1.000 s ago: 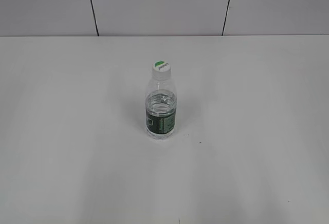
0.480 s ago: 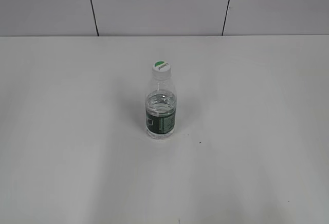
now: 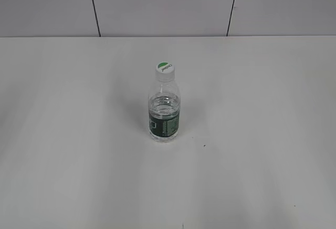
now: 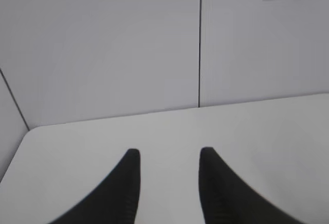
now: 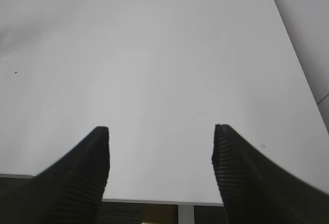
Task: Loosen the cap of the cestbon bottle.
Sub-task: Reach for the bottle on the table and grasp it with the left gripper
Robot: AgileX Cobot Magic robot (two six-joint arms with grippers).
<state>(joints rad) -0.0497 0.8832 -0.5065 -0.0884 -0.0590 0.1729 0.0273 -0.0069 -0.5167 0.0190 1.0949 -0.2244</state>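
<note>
Cestbon bottle (image 3: 164, 112) upright at frame center, cap (image 3: 164, 69) on. Left gripper (image 4: 167, 154) and right gripper (image 5: 160, 131) both spread, empty. Best: one clamps body, other twists cap.

The cestbon bottle (image 3: 165, 112) is clear plastic with a dark green label band carrying pale print. Its cap (image 3: 164, 69) is white with a green patch. The bench (image 3: 252, 108) is plain white, the ribbed fingers (image 5: 87, 172) black.
</note>
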